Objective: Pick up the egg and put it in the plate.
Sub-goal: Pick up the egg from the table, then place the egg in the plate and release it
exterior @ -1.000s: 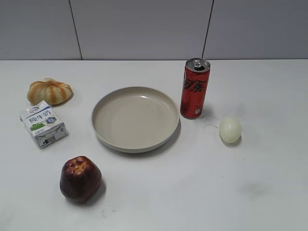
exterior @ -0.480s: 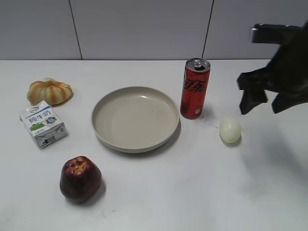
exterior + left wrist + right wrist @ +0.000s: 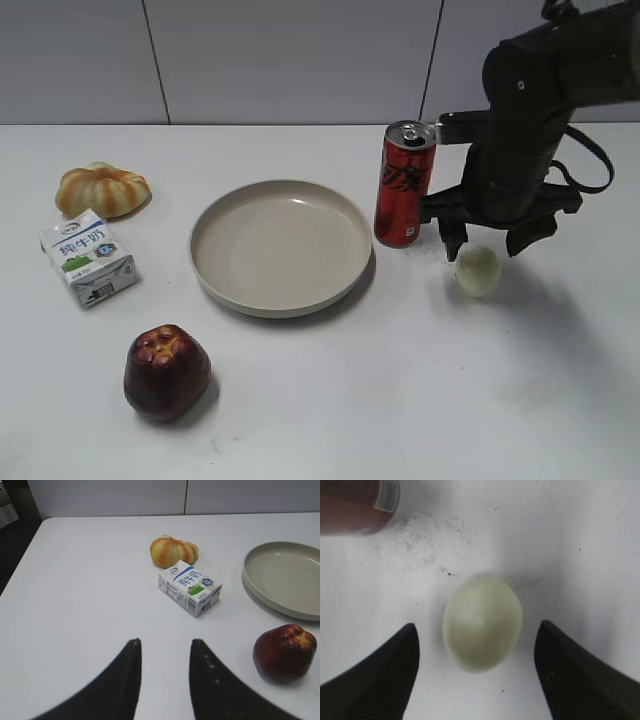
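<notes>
The egg point(image 3: 478, 271), small, pale cream, lies on the white table to the right of the red can; it also shows in the right wrist view point(image 3: 482, 624). The plate point(image 3: 281, 246), large, round, beige and with nothing on it, sits at the middle of the table; its rim shows in the left wrist view point(image 3: 260, 587). My right gripper point(image 3: 486, 242) point(image 3: 477, 630) is open just above the egg, one finger on each side, with gaps both sides. My left gripper point(image 3: 164, 645) is open with nothing between its fingers, over bare table; it is out of the exterior view.
A red can point(image 3: 405, 184) stands close to the left of the egg and the right gripper. A dark red apple point(image 3: 167, 371), a milk carton point(image 3: 89, 257) and an orange-and-cream pumpkin-shaped thing point(image 3: 103, 189) lie left of the plate.
My right arm has come in from the right edge and dropped down over the egg, its open fingers now on either side of it. The egg and other objects have not moved.
</notes>
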### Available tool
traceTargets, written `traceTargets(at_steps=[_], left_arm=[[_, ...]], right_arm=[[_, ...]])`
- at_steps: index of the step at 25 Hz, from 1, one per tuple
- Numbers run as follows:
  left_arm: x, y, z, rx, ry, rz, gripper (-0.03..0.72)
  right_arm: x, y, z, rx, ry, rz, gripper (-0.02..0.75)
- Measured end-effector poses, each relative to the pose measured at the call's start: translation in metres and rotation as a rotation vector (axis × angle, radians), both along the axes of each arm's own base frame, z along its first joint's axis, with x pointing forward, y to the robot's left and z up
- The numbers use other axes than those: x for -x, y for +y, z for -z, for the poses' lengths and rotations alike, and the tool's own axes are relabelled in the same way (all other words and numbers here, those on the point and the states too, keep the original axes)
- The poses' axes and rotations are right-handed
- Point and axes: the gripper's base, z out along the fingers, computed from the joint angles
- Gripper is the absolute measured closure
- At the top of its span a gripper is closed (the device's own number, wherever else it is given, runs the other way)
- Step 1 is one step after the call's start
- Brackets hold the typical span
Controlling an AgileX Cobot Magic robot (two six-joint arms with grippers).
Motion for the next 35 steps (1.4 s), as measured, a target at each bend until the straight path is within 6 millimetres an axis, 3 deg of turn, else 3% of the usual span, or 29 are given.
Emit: traceTargets(at_steps=[9,11,12,18,24,27,30,35], left_arm=[[0.0,0.0,0.0,0.0,0.0,0.0,0.448],[0.0,0.0,0.0,0.0,0.0,0.0,0.448],[0.0,0.0,0.0,0.0,0.0,0.0,0.448],[0.0,0.0,0.0,0.0,0.0,0.0,0.448],[0.0,0.0,0.0,0.0,0.0,0.0,0.448],[0.0,0.0,0.0,0.0,0.0,0.0,0.448],[0.0,0.0,0.0,0.0,0.0,0.0,0.448],[0.0,0.0,0.0,0.0,0.0,0.0,0.448]], right_arm=[[-0.005,-0.001,0.029,0.041,0.032,-0.006,0.202],[-0.005,-0.001,0.032,0.044,0.039,-0.005,0.257],[-0.005,-0.001,0.031,0.044,0.041,-0.004,0.293],[-0.001,0.006,0.015,0.052,0.035,-0.071,0.289],[0.026,0.052,-0.028,-0.008,-0.064,-0.281,0.289],[0.039,0.079,-0.037,-0.045,-0.103,-0.36,0.289],[0.044,0.105,-0.048,-0.1,-0.188,-0.433,0.289],[0.036,0.138,-0.08,-0.225,-0.429,-0.549,0.289]])
